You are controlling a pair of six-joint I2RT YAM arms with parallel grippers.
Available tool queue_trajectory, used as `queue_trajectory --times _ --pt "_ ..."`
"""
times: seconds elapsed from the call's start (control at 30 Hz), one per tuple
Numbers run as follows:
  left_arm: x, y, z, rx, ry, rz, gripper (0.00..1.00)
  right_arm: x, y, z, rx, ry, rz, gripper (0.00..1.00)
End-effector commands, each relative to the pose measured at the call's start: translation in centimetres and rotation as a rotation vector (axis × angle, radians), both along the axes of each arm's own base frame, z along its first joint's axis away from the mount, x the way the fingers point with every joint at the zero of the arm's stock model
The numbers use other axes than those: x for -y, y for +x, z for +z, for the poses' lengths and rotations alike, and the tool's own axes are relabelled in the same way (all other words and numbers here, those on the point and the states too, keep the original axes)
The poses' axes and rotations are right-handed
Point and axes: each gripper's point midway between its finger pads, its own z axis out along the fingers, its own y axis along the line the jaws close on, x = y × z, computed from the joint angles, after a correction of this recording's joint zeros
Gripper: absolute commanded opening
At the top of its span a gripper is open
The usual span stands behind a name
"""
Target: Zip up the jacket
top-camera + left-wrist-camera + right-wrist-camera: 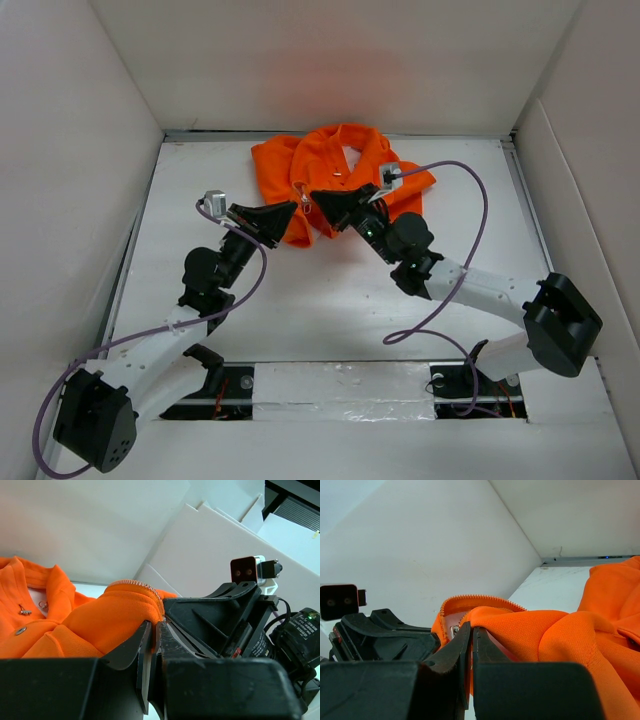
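Jacket (345,175) lay crumpled in a bright orange heap at the far middle of the white tabletop (330,300), close to the back wall (330,60) of the white enclosure.

Working from the left in my overhead view, a purple cable (250,290) looped along the left arm. That arm reached in to the heap's near-left corner. The left claw (296,206) met the fabric there, nose to nose with the right claw (318,199), and only a narrow strip of orange showed between them. A second purple cable (480,210) arched over the right arm, clear of the cloth.

Through the left wrist camera I saw the left claw (156,627) pinched tight on a raised fold of the jacket (100,625), with a line of zipper teeth (140,584) running over the top of that fold. The right claw (215,615) took up the right part of the frame just beyond and blocked my sight of the tabletop behind it.

Through the right wrist camera the right claw (472,630) was likewise clamped on an edge of the jacket (555,635). Zipper teeth (480,599) curved above its tips. A small metal piece (454,630) sat just left of them, but I could not tell whether it was the pull. The left claw (385,635) faced it from the left.
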Motion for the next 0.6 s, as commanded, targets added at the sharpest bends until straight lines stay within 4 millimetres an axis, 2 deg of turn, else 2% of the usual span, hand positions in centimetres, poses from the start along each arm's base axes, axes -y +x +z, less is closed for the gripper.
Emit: queue_trajectory --times 0.0,0.3,0.57 --pt "-0.54 -1.16 3.48 0.108 -0.060 -0.004 0.00 0.82 -1.18 3.98 0.093 0.072 -0.012 0.00" --pt "-0.22 -0.95 3.00 0.093 -0.054 -0.015 0.00 1.20 -1.31 4.23 0.106 0.078 -0.021 0.00" --pt "-0.76 -0.64 2.85 0.077 -0.066 0.018 0.00 1.80 -1.50 4.74 0.126 0.092 -0.036 0.00"
